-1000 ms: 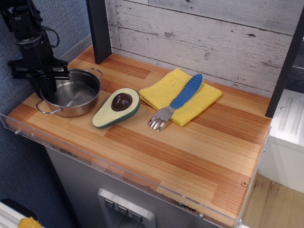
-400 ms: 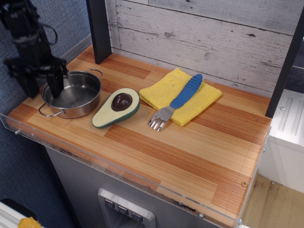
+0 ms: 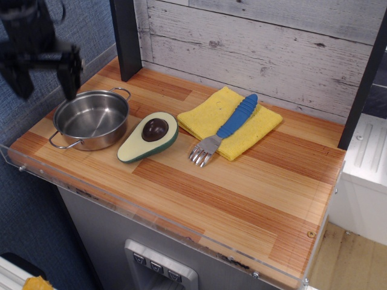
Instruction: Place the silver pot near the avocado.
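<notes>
Pot [image 3: 92, 119] sits close to avocado [image 3: 149, 137] at its 9 o'clock; my end effector [image 3: 41, 75] blurred above, spread wide, empty. Risk: clipping rim, nudging pot.

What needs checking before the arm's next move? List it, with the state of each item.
1. Silver pot stands upright on the wooden counter: ok.
2. Pot sits beside the avocado, very close; whether they touch: cannot tell.
3. Gripper is above the pot's far-left side with nothing between its fingers: ok.
4. Gripper is open, fingers spread wide: ok, though the image is blurred.
5. Fork lies on the yellow cloth, apart from the pot and avocado: ok.
6. Pot clear of the counter's front edge: ok.
</notes>
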Robot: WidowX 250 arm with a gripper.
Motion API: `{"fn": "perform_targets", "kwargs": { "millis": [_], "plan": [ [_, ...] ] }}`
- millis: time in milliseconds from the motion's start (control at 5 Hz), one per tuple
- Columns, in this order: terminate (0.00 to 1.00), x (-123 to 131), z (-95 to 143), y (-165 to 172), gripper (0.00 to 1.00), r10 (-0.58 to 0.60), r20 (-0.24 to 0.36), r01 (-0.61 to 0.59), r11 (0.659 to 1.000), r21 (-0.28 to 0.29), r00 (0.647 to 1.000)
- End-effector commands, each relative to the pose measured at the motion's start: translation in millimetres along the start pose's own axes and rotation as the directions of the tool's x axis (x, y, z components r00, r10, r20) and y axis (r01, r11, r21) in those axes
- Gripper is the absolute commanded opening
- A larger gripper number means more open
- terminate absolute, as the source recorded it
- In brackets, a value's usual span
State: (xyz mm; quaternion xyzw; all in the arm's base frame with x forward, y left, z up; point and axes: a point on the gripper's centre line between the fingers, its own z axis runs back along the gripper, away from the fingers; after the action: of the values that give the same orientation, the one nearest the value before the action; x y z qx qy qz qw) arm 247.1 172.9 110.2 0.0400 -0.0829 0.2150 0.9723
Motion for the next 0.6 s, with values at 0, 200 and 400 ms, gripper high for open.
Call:
{"fn": "perform_targets", "kwargs": {
  "millis": [0, 200, 400],
  "plan": [
    [0.0, -15, 47, -84, 1.0, -0.094, 0.045, 0.096, 0.994, -0.06, 0.995],
    [0.0, -12, 30, -144, 1.0, -0.301, 0.043, 0.304, 0.945, -0.12, 0.953],
    [0.0, -17, 17, -196, 1.0, -0.43, 0.019, 0.429, 0.896, -0.113, 0.903]
  ]
}}
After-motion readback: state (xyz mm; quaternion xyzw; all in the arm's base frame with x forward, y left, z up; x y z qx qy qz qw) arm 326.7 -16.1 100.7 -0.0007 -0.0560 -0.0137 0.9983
